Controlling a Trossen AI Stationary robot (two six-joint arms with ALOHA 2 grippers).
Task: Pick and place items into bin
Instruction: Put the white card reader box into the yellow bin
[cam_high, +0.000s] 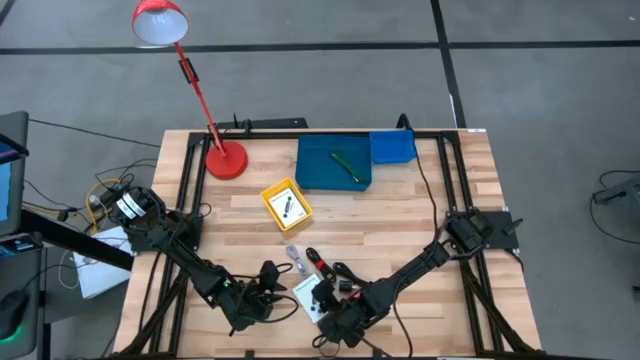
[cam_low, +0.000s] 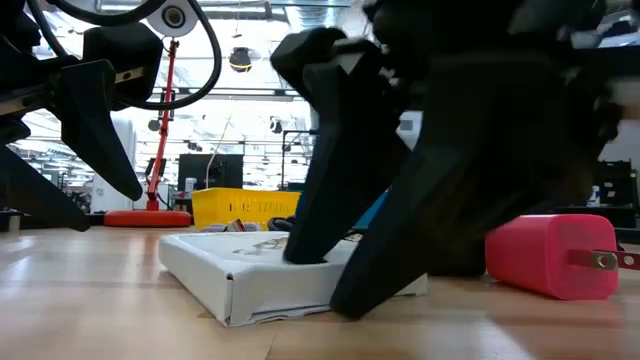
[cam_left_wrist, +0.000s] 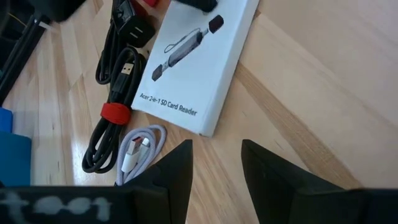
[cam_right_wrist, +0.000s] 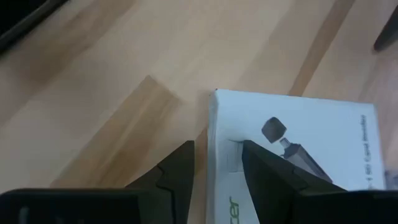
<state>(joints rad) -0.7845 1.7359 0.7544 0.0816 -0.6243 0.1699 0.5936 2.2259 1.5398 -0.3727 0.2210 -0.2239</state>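
Right gripper (cam_high: 322, 305): near front edge, fingers narrowly parted, straddling the white box's edge.
White box (cam_left_wrist: 198, 62): flat, front-centre of desk.
Left gripper (cam_high: 262, 290): just beside box, fingers narrowly parted, empty.
Blue bin (cam_high: 318, 170): rear centre, holds green pen (cam_high: 346, 164).

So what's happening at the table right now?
The right gripper is down at the near edge of the table, its open fingers straddling a corner of the flat white card-reader box. The left gripper hovers open just beside the box, near a coiled black cable with a red tie. The blue plastic bin at the far side already holds a green pen.
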